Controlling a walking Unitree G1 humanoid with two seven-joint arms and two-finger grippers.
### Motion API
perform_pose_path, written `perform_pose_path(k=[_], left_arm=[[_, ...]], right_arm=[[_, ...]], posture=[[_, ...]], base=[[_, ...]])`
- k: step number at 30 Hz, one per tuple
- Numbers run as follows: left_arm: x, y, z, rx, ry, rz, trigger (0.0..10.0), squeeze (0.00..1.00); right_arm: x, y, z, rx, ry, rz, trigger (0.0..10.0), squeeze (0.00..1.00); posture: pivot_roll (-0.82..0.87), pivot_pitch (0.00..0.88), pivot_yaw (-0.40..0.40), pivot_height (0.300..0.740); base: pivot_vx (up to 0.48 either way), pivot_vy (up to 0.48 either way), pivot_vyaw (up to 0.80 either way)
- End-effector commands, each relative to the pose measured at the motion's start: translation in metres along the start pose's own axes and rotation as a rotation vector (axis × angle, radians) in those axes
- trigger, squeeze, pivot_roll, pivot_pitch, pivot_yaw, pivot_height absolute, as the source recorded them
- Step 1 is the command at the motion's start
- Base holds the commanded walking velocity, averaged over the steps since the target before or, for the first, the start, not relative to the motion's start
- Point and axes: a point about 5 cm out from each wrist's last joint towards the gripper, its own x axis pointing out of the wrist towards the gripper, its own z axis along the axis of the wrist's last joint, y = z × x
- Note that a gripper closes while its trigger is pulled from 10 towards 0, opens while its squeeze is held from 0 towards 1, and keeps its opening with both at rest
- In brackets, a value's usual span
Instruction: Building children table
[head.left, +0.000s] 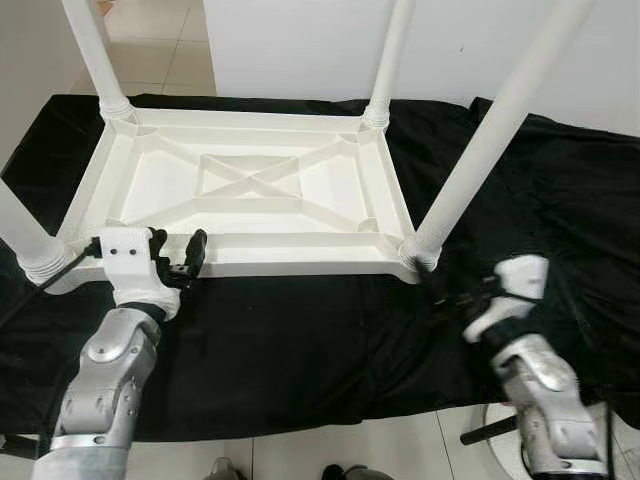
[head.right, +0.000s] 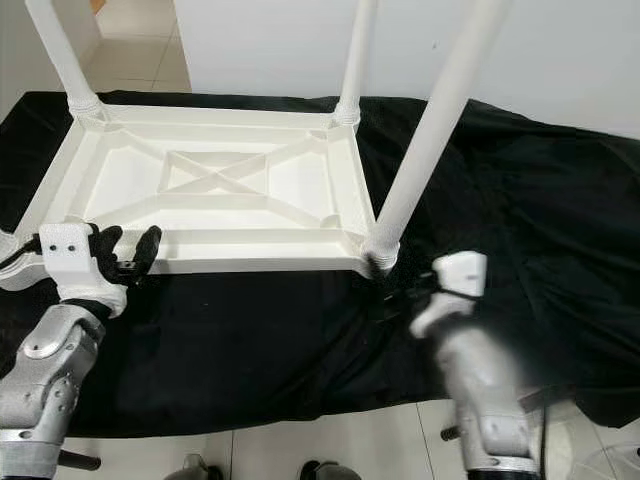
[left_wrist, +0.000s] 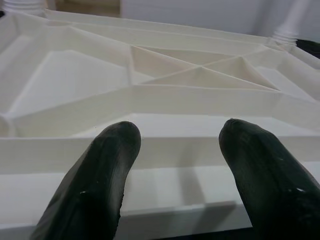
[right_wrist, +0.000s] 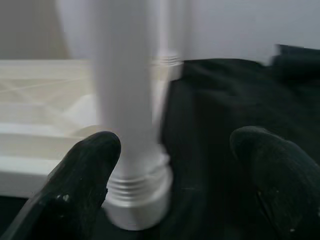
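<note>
We have the upturned table top (head.left: 250, 190) on the black cloth (head.left: 300, 340). Our left end effector (head.left: 180, 262) and right end effector (right_wrist: 175, 175) gape; we should centre the near right leg (head.left: 490, 140) before closing.
</note>
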Motion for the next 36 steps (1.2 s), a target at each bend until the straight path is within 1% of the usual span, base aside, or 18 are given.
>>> perform_pose_path(k=[1, 3, 4, 5, 6, 7, 8, 10, 12, 14, 15, 19, 23, 28, 30, 31, 34, 36], left_arm=[[-0.003, 0.001, -0.003, 0.009, 0.002, 0.074, 10.0, 0.0], [-0.004, -0.001, -0.003, -0.008, -0.001, 0.067, 10.0, 0.0], [-0.006, -0.004, -0.002, -0.015, -0.016, 0.054, 10.0, 0.0], [-0.006, -0.004, -0.002, -0.015, -0.016, 0.054, 10.0, 0.0], [-0.006, -0.006, -0.001, -0.005, -0.026, 0.044, 10.0, 0.0], [-0.006, -0.006, -0.001, -0.005, -0.026, 0.044, 10.0, 0.0], [-0.007, -0.007, 0.001, 0.01, -0.037, 0.037, 10.0, 0.0], [-0.007, -0.007, 0.001, 0.01, -0.037, 0.037, 10.0, 0.0], [-0.01, -0.012, 0.003, 0.03, -0.059, 0.013, 10.0, 0.0], [-0.01, -0.012, 0.003, 0.03, -0.059, 0.013, 10.0, 0.0], [-0.012, -0.015, 0.004, 0.039, -0.073, -0.003, 10.0, 0.0], [-0.014, -0.022, 0.007, 0.044, -0.089, -0.024, 10.0, 0.0], [-0.017, -0.028, 0.01, 0.023, -0.102, -0.027, 10.0, 0.0], [-0.018, -0.032, 0.01, 0.017, -0.104, -0.038, 10.0, 0.0], [-0.017, -0.032, 0.009, 0.02, -0.104, -0.043, 10.0, 0.0], [-0.017, -0.032, 0.009, 0.02, -0.104, -0.043, 10.0, 0.0], [-0.017, -0.032, 0.009, 0.025, -0.103, -0.042, 10.0, 0.0], [-0.017, -0.032, 0.009, 0.024, -0.103, -0.041, 10.0, 0.0]], right_arm=[[-0.005, -0.002, -0.003, -0.013, 0.014, -0.051, 10.0, 0.0], [-0.006, 0.002, -0.003, -0.005, 0.016, -0.069, 10.0, 0.0], [-0.006, 0.014, -0.003, -0.006, 0.011, -0.085, 10.0, 0.0], [-0.006, 0.014, -0.003, -0.006, 0.011, -0.085, 10.0, 0.0], [-0.006, 0.021, -0.003, -0.002, 0.007, -0.084, 10.0, 0.0], [-0.006, 0.021, -0.003, -0.002, 0.007, -0.084, 10.0, 0.0], [-0.006, 0.027, -0.002, 0.001, 0.002, -0.087, 10.0, 0.0], [-0.006, 0.027, -0.002, 0.001, 0.002, -0.087, 10.0, 0.0], [-0.008, 0.041, -0.002, 0.01, -0.009, -0.091, 10.0, 0.0], [-0.008, 0.041, -0.002, 0.01, -0.009, -0.091, 10.0, 0.0], [-0.01, 0.047, 0.0, 0.015, -0.02, -0.092, 10.0, 0.0], [-0.013, 0.051, 0.003, 0.012, -0.032, -0.098, 10.0, 0.0], [-0.02, 0.054, 0.011, 0.003, -0.055, -0.104, 10.0, 0.0], [-0.018, 0.058, 0.013, -0.003, -0.059, -0.094, 10.0, 0.0], [-0.013, 0.069, 0.013, 0.012, -0.057, -0.028, 10.0, 0.0], [-0.013, 0.069, 0.013, 0.012, -0.057, -0.028, 10.0, 0.0], [-0.008, 0.082, 0.012, 0.025, -0.049, 0.062, 10.0, 0.0], [-0.006, 0.086, 0.01, 0.021, -0.042, 0.107, 10.0, 0.0]], posture=[[-0.06, 0.139, -0.03, 0.74], [-0.06, 0.137, -0.031, 0.74], [-0.06, 0.136, -0.034, 0.74], [-0.06, 0.136, -0.034, 0.74], [-0.06, 0.134, -0.034, 0.74], [-0.06, 0.134, -0.034, 0.74], [-0.06, 0.134, -0.034, 0.74], [-0.06, 0.134, -0.034, 0.74], [-0.06, 0.127, -0.041, 0.74], [-0.06, 0.127, -0.041, 0.74], [-0.06, 0.127, -0.041, 0.74], [-0.06, 0.122, -0.044, 0.74], [-0.07, 0.122, -0.042, 0.74], [-0.06, 0.122, -0.041, 0.74], [-0.06, 0.124, -0.038, 0.74], [-0.06, 0.124, -0.038, 0.74], [-0.06, 0.127, -0.037, 0.74], [-0.06, 0.125, -0.034, 0.74]], base=[[0.0, 0.0, 0.0], [0.0, 0.0, 0.0], [0.0, 0.0, 0.0], [0.0, 0.0, 0.0], [0.0, 0.0, 0.0], [0.0, 0.0, 0.0], [0.0, 0.0, 0.0], [0.0, 0.0, 0.0], [0.0, 0.0, 0.0], [0.0, 0.0, 0.0], [0.0, 0.0, 0.0], [0.0, 0.0, 0.0], [0.0, 0.0, 0.0], [0.0, 0.0, 0.0], [0.0, 0.0, 0.0], [0.0, 0.0, 0.0], [0.0, 0.0, 0.0], [0.0, 0.0, 0.0]])
